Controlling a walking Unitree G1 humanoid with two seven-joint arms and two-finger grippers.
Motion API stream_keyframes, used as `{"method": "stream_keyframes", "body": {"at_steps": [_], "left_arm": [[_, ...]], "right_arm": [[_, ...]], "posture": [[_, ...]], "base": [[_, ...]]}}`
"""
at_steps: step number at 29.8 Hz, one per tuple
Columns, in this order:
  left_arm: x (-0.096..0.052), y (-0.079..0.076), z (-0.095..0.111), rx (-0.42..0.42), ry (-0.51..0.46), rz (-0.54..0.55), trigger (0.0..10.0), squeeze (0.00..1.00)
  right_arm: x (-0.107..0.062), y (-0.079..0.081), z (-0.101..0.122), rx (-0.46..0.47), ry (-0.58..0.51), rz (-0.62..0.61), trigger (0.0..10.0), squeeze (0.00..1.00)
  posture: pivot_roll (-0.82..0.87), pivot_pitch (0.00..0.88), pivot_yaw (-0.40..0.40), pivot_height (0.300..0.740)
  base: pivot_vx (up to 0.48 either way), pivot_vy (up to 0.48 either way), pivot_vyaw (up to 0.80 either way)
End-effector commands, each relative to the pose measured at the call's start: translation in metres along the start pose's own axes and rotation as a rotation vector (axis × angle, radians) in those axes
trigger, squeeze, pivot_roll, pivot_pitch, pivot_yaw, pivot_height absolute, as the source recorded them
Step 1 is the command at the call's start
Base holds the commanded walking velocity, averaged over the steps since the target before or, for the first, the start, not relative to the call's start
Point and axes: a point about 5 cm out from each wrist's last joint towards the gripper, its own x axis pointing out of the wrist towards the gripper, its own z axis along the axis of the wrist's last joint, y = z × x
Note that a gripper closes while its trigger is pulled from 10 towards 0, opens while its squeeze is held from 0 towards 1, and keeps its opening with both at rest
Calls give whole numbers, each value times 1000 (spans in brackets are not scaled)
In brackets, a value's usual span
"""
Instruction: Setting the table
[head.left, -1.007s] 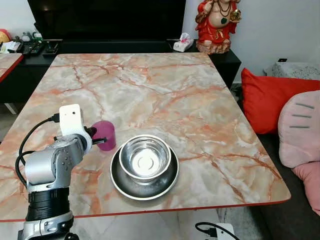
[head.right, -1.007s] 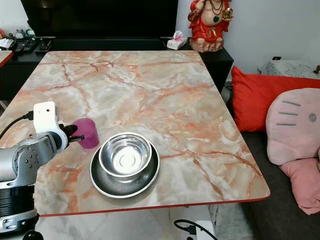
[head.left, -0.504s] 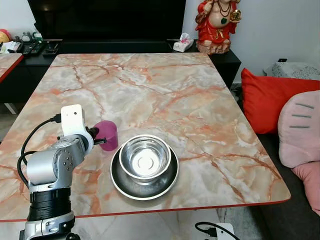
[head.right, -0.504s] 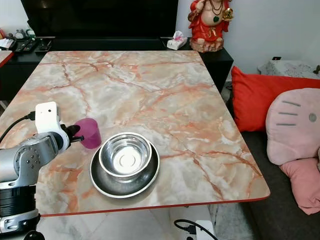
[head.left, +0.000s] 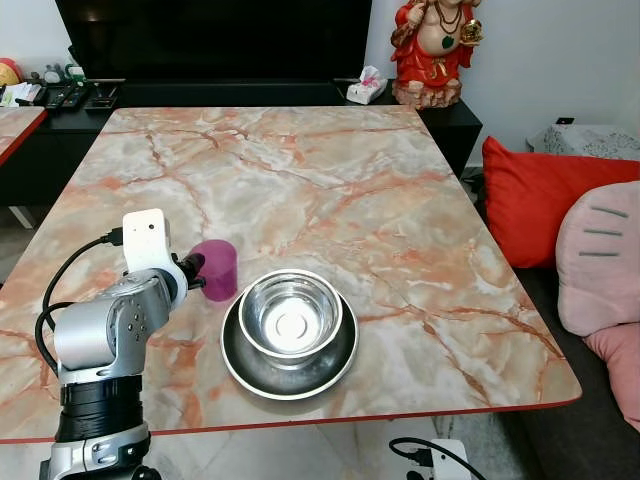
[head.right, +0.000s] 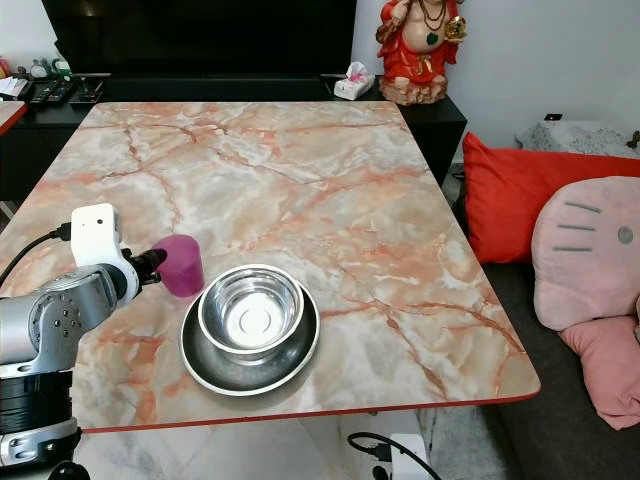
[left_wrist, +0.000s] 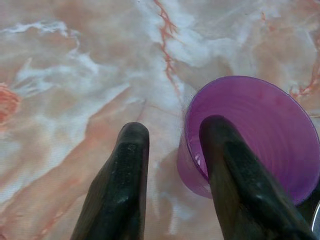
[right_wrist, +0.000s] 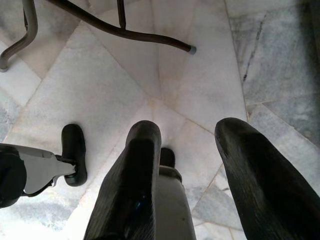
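Note:
A purple cup stands upright on the marble table, just left of a steel bowl that sits in a dark steel plate near the front edge. My left gripper is at the cup's left side. In the left wrist view the gripper is open and straddles the rim of the cup, one finger inside and the other outside on the table side. My right gripper hangs open over the tiled floor.
Red cushion and pink cushion lie right of the table. A red statue and tissue box stand on the black cabinet behind. A cable is plugged into the camera mount on my right gripper. Metal legs cross the floor near my right arm.
The left gripper and the purple cup have shifted slightly right, closer to the bowl. Bowl and plate have not moved.

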Motion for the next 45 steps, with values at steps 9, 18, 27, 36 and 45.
{"method": "stream_keyframes", "body": {"at_steps": [9, 18, 27, 36, 45], "left_arm": [[-3, -5, 13, 34, -84, 6, 10000, 0], [-16, -12, 46, 87, -415, -36, 10000, 0], [-30, -57, 21, 413, -697, -265, 10000, 0], [-29, -66, 10, 430, -754, -333, 10000, 0], [-23, -64, 6, 420, -771, -337, 10000, 0]], "right_arm": [[-2, -4, -6, -5, 22, -3, 10000, 0], [-1, 2, -5, -4, 20, 1, 10000, 0], [-1, 7, -4, 8, 12, -9, 10000, 0], [-3, -9, -7, 34, 6, -46, 10000, 0], [-1, 0, -3, 33, 0, -22, 10000, 0]], "posture": [[151, 38, -46, 740], [147, 42, -45, 740], [127, 43, -41, 740], [128, 16, -20, 740], [128, 0, -7, 740]], "base": [[0, 0, 0], [0, 0, 0], [0, 0, 0], [0, 0, 0], [0, 0, 0]]}}
